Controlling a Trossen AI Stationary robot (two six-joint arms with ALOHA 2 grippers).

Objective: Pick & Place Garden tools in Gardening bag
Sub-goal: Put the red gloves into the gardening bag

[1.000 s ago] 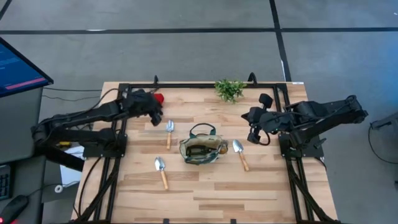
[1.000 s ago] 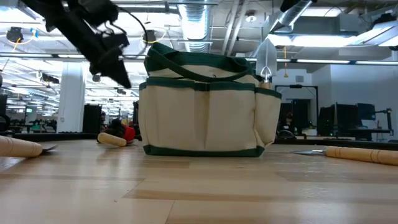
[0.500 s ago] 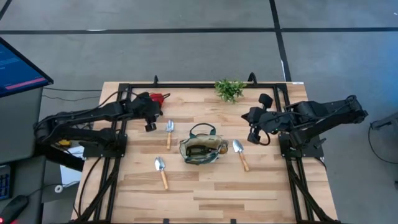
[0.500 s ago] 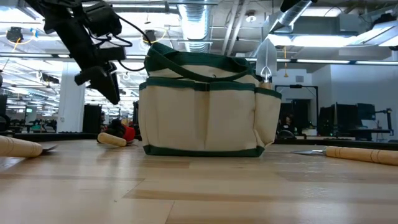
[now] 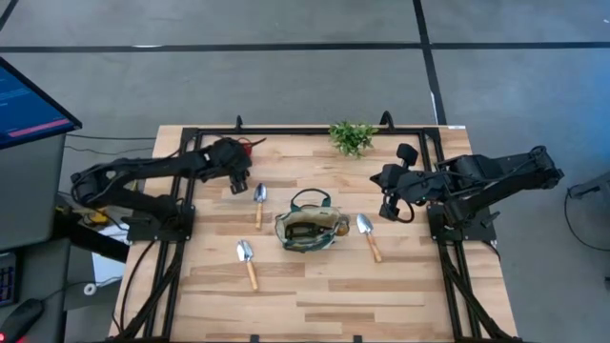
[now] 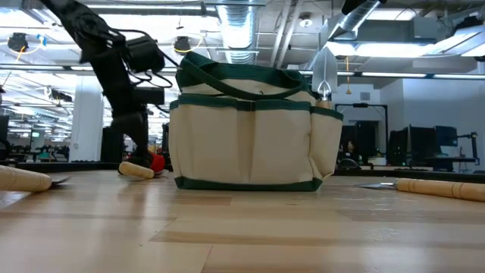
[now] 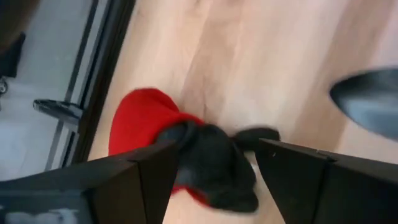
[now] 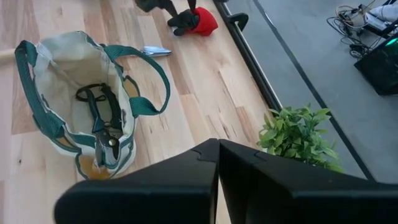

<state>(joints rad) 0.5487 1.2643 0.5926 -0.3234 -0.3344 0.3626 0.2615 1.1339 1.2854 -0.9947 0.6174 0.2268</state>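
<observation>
The red-and-black item [image 7: 155,127] lies on the table at the far left; it also shows in the low view [image 6: 157,161]. My left gripper [image 7: 217,152] is open and low over it, one finger on each side of its black part. My right gripper [image 8: 217,165] is shut and empty, held above the table to the right of the olive-khaki bag [image 5: 307,229]. The dark-handled shears [image 8: 102,121] lie inside the bag. One trowel stands blade-up [image 6: 324,72] in the bag's side pocket. Three trowels lie flat on the table [image 5: 258,203] [image 5: 247,261] [image 5: 368,235]. My left gripper comes down from above with open fingers [image 7: 146,177] on either side of the item's black part [image 7: 211,165]. The item lies on the table. I cannot tell whether a finger touches it.
A leafy green sprig [image 5: 352,136] lies at the table's far edge. A black frame rail [image 5: 315,131] runs along the far edge and down both sides. Bare wood [image 5: 324,300] lies in front of the bag.
My left gripper has gone down from well above the table and a little toward the far edge, onto the red-and-black item, which has stayed in place.
</observation>
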